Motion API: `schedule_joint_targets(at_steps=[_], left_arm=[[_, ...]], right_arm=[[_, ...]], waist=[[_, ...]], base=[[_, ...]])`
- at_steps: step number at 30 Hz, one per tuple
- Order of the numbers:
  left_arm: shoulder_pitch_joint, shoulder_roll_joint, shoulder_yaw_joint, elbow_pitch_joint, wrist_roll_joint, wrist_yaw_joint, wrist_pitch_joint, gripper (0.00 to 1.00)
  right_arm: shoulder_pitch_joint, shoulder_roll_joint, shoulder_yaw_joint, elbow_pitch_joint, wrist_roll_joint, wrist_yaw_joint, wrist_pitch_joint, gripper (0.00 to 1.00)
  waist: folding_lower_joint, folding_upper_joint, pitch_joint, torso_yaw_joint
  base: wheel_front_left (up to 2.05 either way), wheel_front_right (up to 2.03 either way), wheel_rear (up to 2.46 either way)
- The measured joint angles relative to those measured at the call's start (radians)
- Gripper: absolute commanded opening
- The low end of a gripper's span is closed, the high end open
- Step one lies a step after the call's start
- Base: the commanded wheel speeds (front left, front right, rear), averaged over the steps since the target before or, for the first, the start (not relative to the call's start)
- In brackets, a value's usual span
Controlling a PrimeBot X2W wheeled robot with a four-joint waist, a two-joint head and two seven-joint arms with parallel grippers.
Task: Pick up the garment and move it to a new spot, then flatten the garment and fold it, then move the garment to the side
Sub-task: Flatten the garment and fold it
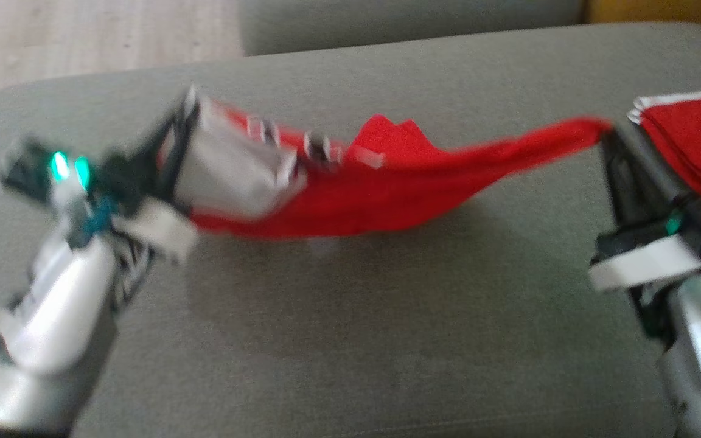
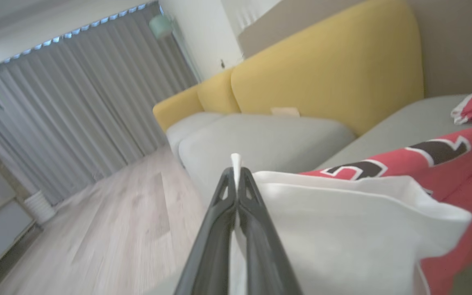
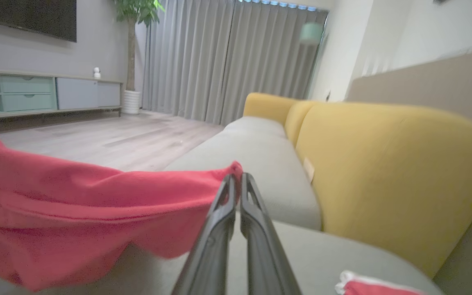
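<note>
Garment (image 1: 356, 194) held above sofa cushion (image 1: 387, 316), stretched between left gripper (image 2: 236, 176) and right gripper (image 3: 237, 182), both jaws clamped on it. Flattening, folding and setting aside judged outstanding.

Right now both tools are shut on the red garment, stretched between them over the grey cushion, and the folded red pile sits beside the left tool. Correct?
One error: the head view shows the folded red pile beside the right tool, not the left tool. Both are shut on the red garment, stretched between them over the grey cushion.
</note>
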Motion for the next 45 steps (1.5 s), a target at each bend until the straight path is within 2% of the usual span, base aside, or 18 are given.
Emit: schedule_joint_targets(at_steps=[5,8,13,16,18,21,24,27,32,36,39,42,45], left_arm=[[-0.283,-0.008,-0.004,0.001,0.021,-0.048,-0.018,0.0],[-0.379,-0.025,-0.04,0.017,0.027,-0.075,-0.026,0.0],[-0.303,-0.037,-0.13,0.127,0.026,-0.091,-0.026,0.0],[-0.187,-0.038,-0.111,0.128,-0.009,-0.057,-0.026,0.0],[-0.114,-0.04,-0.075,0.055,-0.038,-0.027,-0.026,0.0],[-0.036,-0.039,-0.016,-0.085,-0.053,0.02,-0.026,0.0],[0.011,-0.033,0.038,-0.215,-0.053,0.039,-0.032,0.0],[0.019,-0.03,0.073,-0.289,-0.062,0.039,-0.034,0.0],[-0.055,-0.008,0.128,-0.402,-0.07,0.005,-0.034,0.0],[-0.204,0.016,0.138,-0.417,-0.074,-0.031,-0.025,0.0],[-0.326,0.029,0.137,-0.414,-0.067,-0.047,0.0,0.0],[-0.431,0.028,0.123,-0.358,-0.067,-0.064,0.016,0.0],[-0.505,0.024,0.08,-0.234,-0.069,-0.079,0.03,0.0]], right_arm=[[-0.105,-0.004,-0.07,-0.075,-0.03,0.0,-0.002,0.0],[-0.117,0.004,-0.101,-0.12,-0.042,0.0,-0.006,0.0],[-0.05,0.055,-0.092,-0.107,-0.043,0.0,-0.006,0.0],[0.016,0.089,-0.11,-0.095,-0.043,0.0,-0.006,0.0],[0.05,0.1,-0.133,-0.097,-0.039,0.0,-0.006,0.0],[0.087,0.1,-0.175,-0.116,-0.034,0.0,-0.006,0.0],[0.109,0.093,-0.217,-0.155,-0.008,0.0,-0.006,0.0],[0.109,0.074,-0.223,-0.184,0.006,0.0,-0.006,0.0],[0.089,-0.021,-0.232,-0.293,0.025,0.0,0.019,0.0],[-0.014,-0.063,-0.229,-0.414,0.034,0.0,0.103,0.0],[-0.124,-0.078,-0.21,-0.46,0.059,0.0,0.165,0.0],[-0.233,-0.091,-0.174,-0.429,0.106,0.0,0.213,0.0],[-0.337,-0.095,-0.133,-0.319,0.147,0.0,0.248,0.0]], waist=[[0.0,0.0,0.033,-0.064],[0.0,0.0,0.06,-0.1],[0.0,0.0,0.105,-0.155],[0.0,0.0,0.125,-0.183],[0.0,0.0,0.134,-0.193],[0.0,0.0,0.126,-0.186],[0.0,0.0,0.1,-0.165],[0.0,0.0,0.074,-0.147],[0.0,0.0,-0.006,-0.104],[0.0,0.0,-0.073,-0.076],[0.0,0.0,-0.107,-0.06],[0.0,0.0,-0.114,-0.05],[0.0,0.0,-0.095,-0.052]], base=[[0.0,0.0,0.0],[0.0,0.0,0.0],[0.0,0.0,0.0],[0.0,0.0,0.0],[0.0,0.0,0.0],[0.0,0.0,0.0],[0.0,0.0,0.0],[0.0,0.0,0.0],[0.0,0.0,0.0],[0.0,0.0,0.0],[0.0,0.0,0.0],[0.0,0.0,0.0],[0.0,0.0,0.0]])
